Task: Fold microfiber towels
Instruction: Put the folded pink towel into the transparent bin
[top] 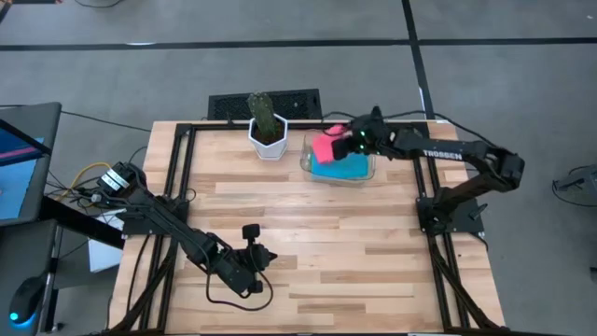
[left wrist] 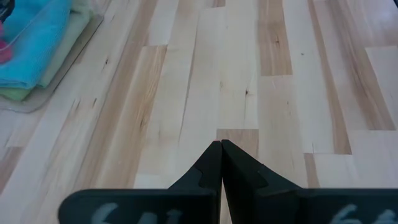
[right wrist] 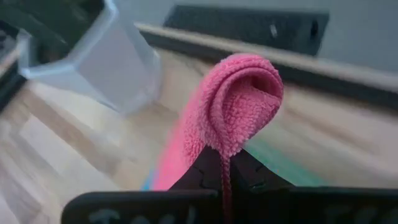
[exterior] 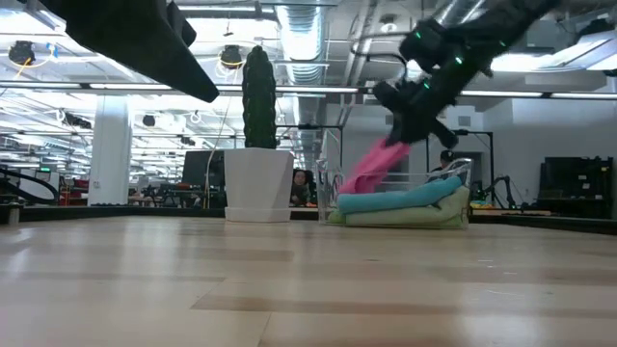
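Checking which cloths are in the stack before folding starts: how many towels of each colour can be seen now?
Pink towel, shut in the right gripper: 1
Turquoise towel: 1
Light green towels, layers not separable: at least 1
Total visible: at least 3

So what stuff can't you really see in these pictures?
- Pale green towels: low view shows only their edges under the blue towel; I can't count them.
- Clear tray: low view, barely visible behind the stack.
- Pink towel: right wrist view, its lower end is hidden behind the right gripper pinching it.
- Cactus pot: right wrist view, blurred and cut off.
- Left gripper: shut, holding nothing; the high view shows it too small.
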Available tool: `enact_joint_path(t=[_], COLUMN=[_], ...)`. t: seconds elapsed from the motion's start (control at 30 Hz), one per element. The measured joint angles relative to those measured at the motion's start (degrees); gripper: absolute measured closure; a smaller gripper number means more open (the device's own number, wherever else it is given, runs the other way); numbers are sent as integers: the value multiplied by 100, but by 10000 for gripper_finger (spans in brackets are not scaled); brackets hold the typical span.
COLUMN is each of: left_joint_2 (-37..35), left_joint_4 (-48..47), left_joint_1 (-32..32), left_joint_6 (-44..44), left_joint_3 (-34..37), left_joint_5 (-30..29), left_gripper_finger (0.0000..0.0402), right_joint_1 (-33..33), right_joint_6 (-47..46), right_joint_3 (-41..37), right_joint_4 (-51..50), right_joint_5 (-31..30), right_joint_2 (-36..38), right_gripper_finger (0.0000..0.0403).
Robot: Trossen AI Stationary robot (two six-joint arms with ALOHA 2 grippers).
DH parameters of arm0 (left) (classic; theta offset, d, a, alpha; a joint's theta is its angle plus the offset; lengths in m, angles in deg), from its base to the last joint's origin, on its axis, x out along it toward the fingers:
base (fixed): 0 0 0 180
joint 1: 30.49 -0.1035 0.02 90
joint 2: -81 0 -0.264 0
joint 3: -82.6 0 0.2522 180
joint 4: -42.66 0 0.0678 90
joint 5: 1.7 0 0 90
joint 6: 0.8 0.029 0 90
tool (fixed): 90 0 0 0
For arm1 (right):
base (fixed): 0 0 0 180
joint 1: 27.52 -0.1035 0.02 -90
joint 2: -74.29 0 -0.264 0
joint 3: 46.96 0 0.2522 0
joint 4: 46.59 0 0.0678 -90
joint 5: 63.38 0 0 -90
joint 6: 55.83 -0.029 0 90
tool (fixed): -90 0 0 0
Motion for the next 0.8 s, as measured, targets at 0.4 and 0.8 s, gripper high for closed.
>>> enact_joint_path(t=[0.4, 0.8], left_joint_2=[0, 2], left_joint_4=[7, 2], left_joint_1=[-97, -142], left_joint_6=[191, 153], left_joint_3=[0, 0], left_joint_5=[-61, -95], left_gripper_finger=[400, 400], right_joint_1=[-120, -477], right_joint_6=[-624, -904], right_joint_3=[-550, -266], right_joint_4=[790, 1854], right_joint_5=[267, 270], right_joint_2=[773, -97], right_gripper_finger=[382, 382])
